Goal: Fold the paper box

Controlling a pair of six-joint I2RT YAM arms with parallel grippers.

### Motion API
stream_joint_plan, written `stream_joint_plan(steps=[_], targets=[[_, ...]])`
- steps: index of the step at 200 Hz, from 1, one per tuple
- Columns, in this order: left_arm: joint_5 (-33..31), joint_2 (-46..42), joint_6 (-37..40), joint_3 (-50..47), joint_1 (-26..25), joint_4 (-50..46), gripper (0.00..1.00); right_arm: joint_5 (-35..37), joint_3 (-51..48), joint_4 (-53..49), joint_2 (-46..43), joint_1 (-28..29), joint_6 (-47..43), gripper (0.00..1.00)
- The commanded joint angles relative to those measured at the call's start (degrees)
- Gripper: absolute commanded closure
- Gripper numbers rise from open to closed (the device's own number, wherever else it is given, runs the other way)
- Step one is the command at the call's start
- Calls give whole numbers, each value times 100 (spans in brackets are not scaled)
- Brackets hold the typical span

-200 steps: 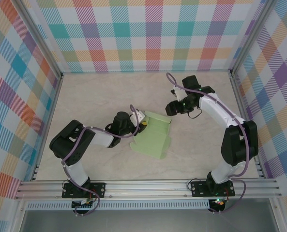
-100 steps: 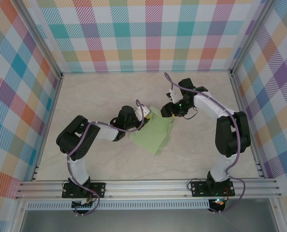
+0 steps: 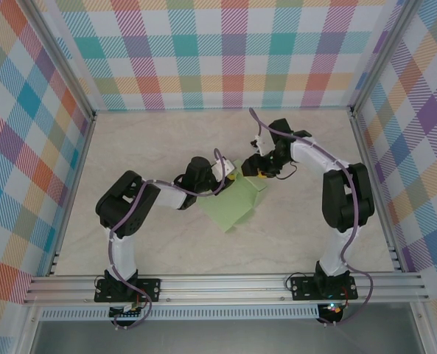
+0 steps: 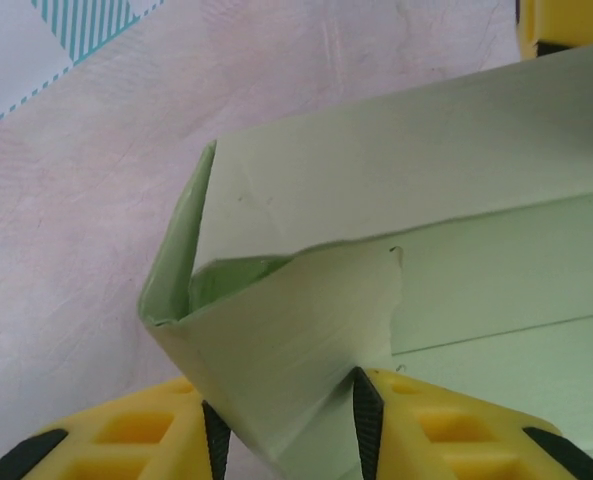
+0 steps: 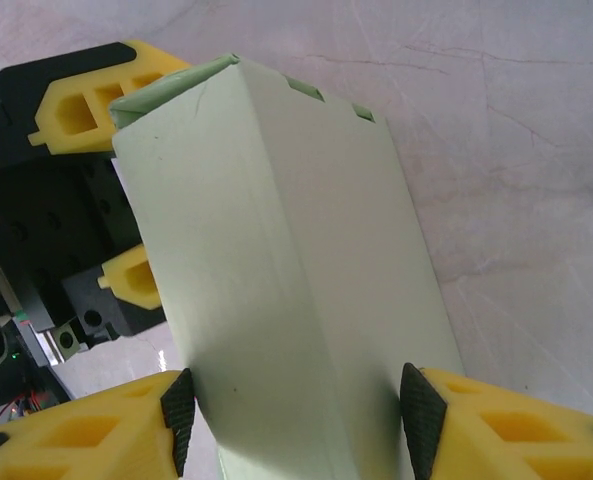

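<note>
paper box (image 3: pixel 236 205) is resting near the middle of the table (image 3: pixel 144 140), partly folded, between both arms. left gripper (image 4: pixel 288 425) is open around a folded corner flap. right gripper (image 5: pixel 298 415) is clamping the box body, with its pads pressing on opposite sides.

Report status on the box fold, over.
Left gripper open around corner flap of paper box. Right gripper shut across its other end. Box partly folded. No obstruction seen.

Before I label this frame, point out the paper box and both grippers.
paper box (image 3: pixel 236 204), top external view, its upper face.
left gripper (image 4: pixel 288 425), left wrist view, midway between its fingertips.
right gripper (image 5: pixel 298 408), right wrist view, midway between its fingertips.
</note>
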Motion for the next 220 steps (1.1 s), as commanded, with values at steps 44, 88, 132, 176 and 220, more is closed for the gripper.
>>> stream_joint_plan(steps=[44, 88, 132, 176, 220], targets=[[881, 88, -77, 227, 385, 210, 47, -224, 473, -120, 168, -72, 14, 38], [1558, 304, -77, 612, 582, -59, 48, -294, 504, -144, 153, -195, -8, 38], [2073, 584, -14, 1062, 578, -294, 49, -443, 525, -176, 266, -253, -33, 37], [2118, 782, 219, 1298, 541, -435, 59, -591, 608, -24, 420, -268, 121, 38], [1955, 862, 430, 1447, 505, -610, 73, -816, 705, 60, 538, -263, 290, 40]])
